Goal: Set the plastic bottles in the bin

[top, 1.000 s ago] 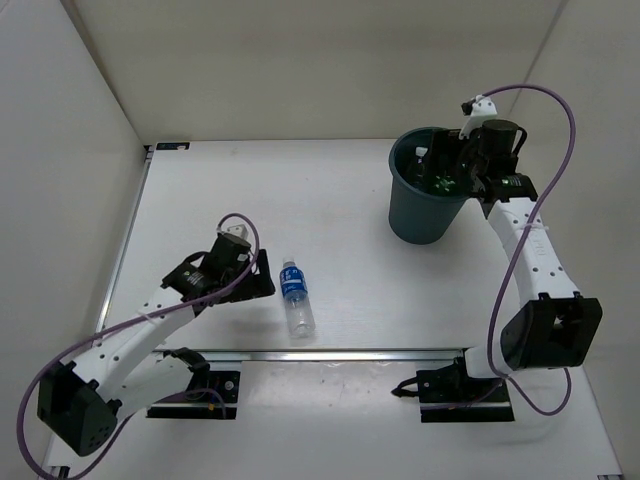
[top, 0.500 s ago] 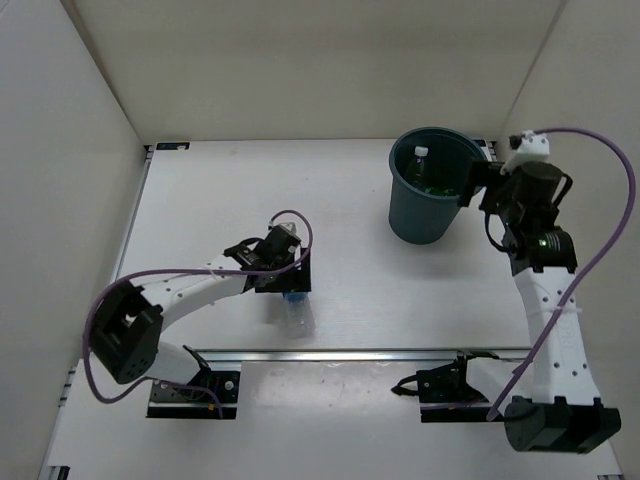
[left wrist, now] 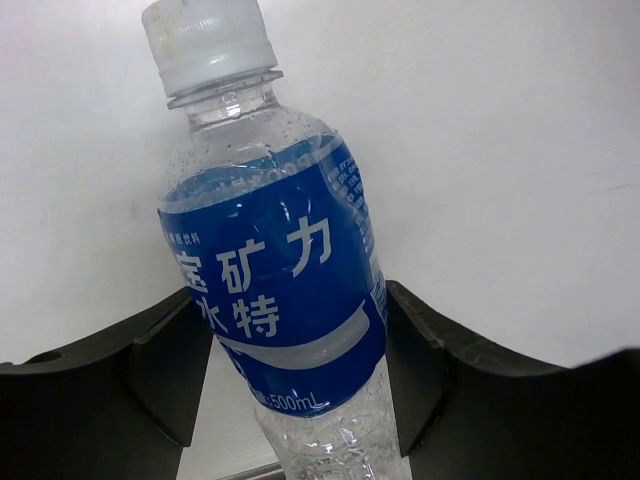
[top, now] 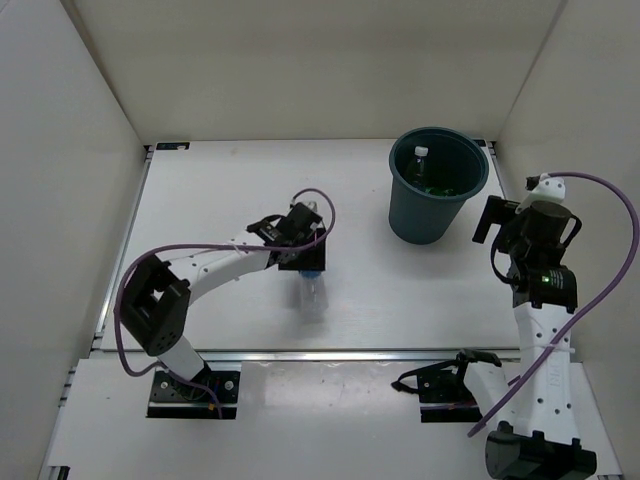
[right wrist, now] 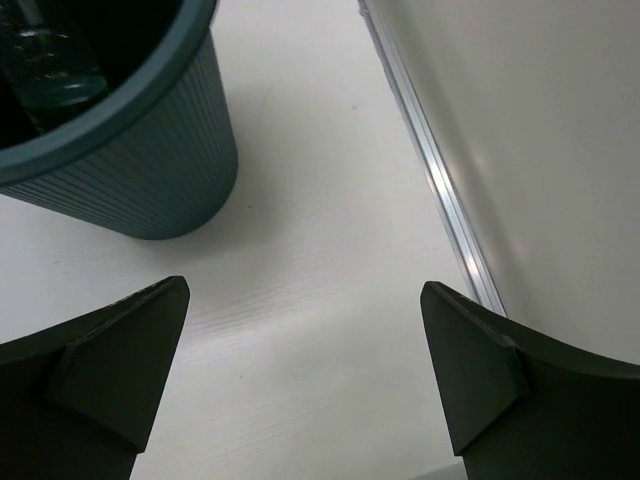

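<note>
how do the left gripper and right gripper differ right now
The left gripper has its jaws closed in on the blue-label bottle, a finger against each side; the right gripper stands wide open with nothing between its fingers. The left gripper is over the middle of the table; the right gripper is beside the bin. Both have dark fingers.

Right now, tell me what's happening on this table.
The left gripper grips the blue-labelled bottle around its label, over the middle of the white table. Whether that bottle is lifted is unclear. The right gripper is open and empty beside the teal bin, which has at least one white-capped bottle inside.
</note>
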Controlling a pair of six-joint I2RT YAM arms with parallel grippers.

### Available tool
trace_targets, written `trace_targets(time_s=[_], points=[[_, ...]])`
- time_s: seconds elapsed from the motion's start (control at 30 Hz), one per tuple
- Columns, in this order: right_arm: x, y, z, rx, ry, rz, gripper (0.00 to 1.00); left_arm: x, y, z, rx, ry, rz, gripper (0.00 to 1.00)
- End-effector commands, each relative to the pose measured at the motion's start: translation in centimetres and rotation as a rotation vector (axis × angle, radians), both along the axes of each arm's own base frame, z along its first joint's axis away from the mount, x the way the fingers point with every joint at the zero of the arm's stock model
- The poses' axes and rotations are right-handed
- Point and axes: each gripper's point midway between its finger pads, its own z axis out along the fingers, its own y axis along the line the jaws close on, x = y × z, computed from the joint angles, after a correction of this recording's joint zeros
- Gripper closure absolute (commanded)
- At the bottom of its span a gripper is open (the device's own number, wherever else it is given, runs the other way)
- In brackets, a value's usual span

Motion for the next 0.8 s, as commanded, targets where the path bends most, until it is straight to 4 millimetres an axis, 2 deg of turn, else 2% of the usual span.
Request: trace_targets(time_s=[0.0,0.03,0.07,0.1,0.17,0.2,0.23,0.27,0.3,0.33,0.37,0.4,0.43,0.5,0.6,0.63,0.7,0.73,0.77], points=[[-1.4,-1.4,-0.1,-0.035,-0.003,-0.063,0.02,4.3,-3.3,8.8,-0.137,-0.199,-0.039,0.51],[-1.8,-1.8,-0.6,-0.037,0.003,-0.091,0.01,5.5,-4.2,12.3,-0.188,-0.261,-0.041,0.50],[-2.0,-1.8,-0.3,-0.024,-0.013,-0.105,0.02,5.9,-4.9,13.7,-0.205,-0.289,-0.053,0.49],[-2.3,-2.2,-0.2,-0.014,-0.051,-0.147,0.01,7.2,-6.0,17.7,-0.265,-0.375,-0.066,0.48],[-2.9,-2.4,-1.5,0.012,-0.081,-0.181,0.01,9.3,-8.2,25.1,-0.376,-0.544,-0.082,0.48],[-3.1,-2.0,-1.2,0.044,-0.124,-0.182,0.01,9.7,-9.5,26.1,-0.383,-0.576,-0.114,0.46],[-3.6,-1.8,-2.2,0.061,-0.119,-0.187,0.01,10.4,-10.4,30.3,-0.445,-0.654,-0.121,0.45],[-3.6,-1.6,-2.4,0.069,-0.133,-0.178,0.01,11.0,-12.1,32.7,-0.485,-0.701,-0.150,0.44],[-3.7,-1.3,-2.8,0.081,-0.134,-0.174,0.01,11.9,-14.2,31.7,-0.487,-0.693,-0.190,0.41],[-3.8,-1.2,-3.6,0.082,-0.122,-0.173,0.01,12.1,-14.8,36.0,-0.548,-0.772,-0.199,0.40],[-3.8,-0.9,-4.7,0.090,-0.103,-0.162,0.01,13.0,-16.9,37.0,-0.587,-0.795,-0.205,0.46],[-3.9,-0.5,-5.6,0.103,-0.086,-0.157,0.01,13.9,-19.0,35.3,-0.591,-0.768,-0.225,0.47],[-3.9,-0.3,-5.8,0.118,-0.088,-0.157,0.00,14.1,-19.3,38.7,-0.656,-0.832,-0.224,0.48],[-4.0,0.3,-7.0,0.125,-0.067,-0.132,0.01,15.4,-22.4,37.8,-0.748,-0.840,-0.246,0.45],[-4.0,1.1,-7.4,0.147,-0.076,-0.097,0.00,16.7,-24.2,36.4,-0.811,-0.903,-0.195,0.44],[-3.9,1.4,-7.1,0.152,-0.090,-0.086,0.01,16.2,-25.4,36.0,-0.810,-0.922,-0.210,0.44],[-3.9,1.8,-7.3,0.157,-0.082,-0.071,0.01,16.5,-26.5,37.8,-0.822,-1.027,-0.169,0.43],[-4.0,2.0,-7.7,0.160,-0.071,-0.060,0.01,17.0,-27.8,36.0,-0.783,-1.042,-0.177,0.42],[-3.9,2.2,-7.5,0.159,-0.074,-0.051,0.01,17.0,-27.3,38.1,-0.810,-1.092,-0.126,0.42]])
